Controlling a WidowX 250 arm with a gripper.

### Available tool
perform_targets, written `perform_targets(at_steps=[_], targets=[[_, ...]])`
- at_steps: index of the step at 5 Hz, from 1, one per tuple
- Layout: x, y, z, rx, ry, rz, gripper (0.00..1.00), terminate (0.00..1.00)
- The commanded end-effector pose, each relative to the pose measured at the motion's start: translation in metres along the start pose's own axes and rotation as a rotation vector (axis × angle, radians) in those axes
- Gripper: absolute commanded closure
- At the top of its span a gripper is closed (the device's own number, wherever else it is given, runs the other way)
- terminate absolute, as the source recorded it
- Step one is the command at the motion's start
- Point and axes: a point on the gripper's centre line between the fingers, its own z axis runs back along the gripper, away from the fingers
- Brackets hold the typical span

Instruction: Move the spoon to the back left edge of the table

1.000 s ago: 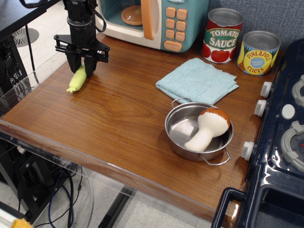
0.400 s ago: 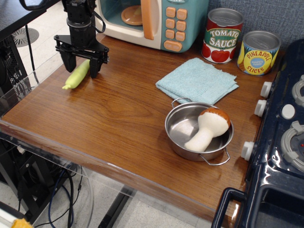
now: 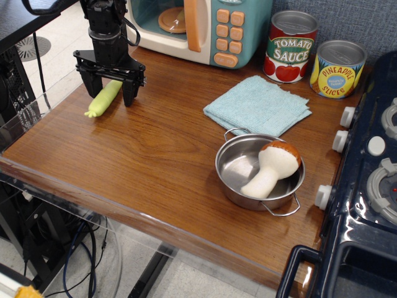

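Observation:
The spoon (image 3: 103, 99) lies on the brown wood table (image 3: 142, 155) near its back left edge. It is lime green; its far end is partly hidden behind the gripper. My black gripper (image 3: 110, 90) stands open directly over the spoon's far end, with one finger on each side of it. The fingers stand apart from the spoon and do not pinch it.
A toy microwave (image 3: 198, 25) stands at the back behind the gripper. A light blue cloth (image 3: 257, 105), a tomato sauce can (image 3: 290, 46) and a pineapple can (image 3: 338, 68) are to the right. A metal pot (image 3: 260, 171) holds a toy mushroom (image 3: 273, 164). A dark blue stove (image 3: 366, 186) is at the right edge.
The gripper went from shut on the spoon to open. The spoon now lies flat on the table, more tilted than a second ago.

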Motion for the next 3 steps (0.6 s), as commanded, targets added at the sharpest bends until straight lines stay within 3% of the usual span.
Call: perform_targets(at_steps=[1, 2, 3], targets=[[0.004, 0.002, 0.062, 0.029, -0.140, 0.018, 0.00, 0.00], [0.000, 0.000, 0.097, 0.036, -0.233, 0.040, 0.00, 0.00], [-0.006, -0.004, 0.114, 0.044, -0.281, 0.035, 0.00, 0.00]])
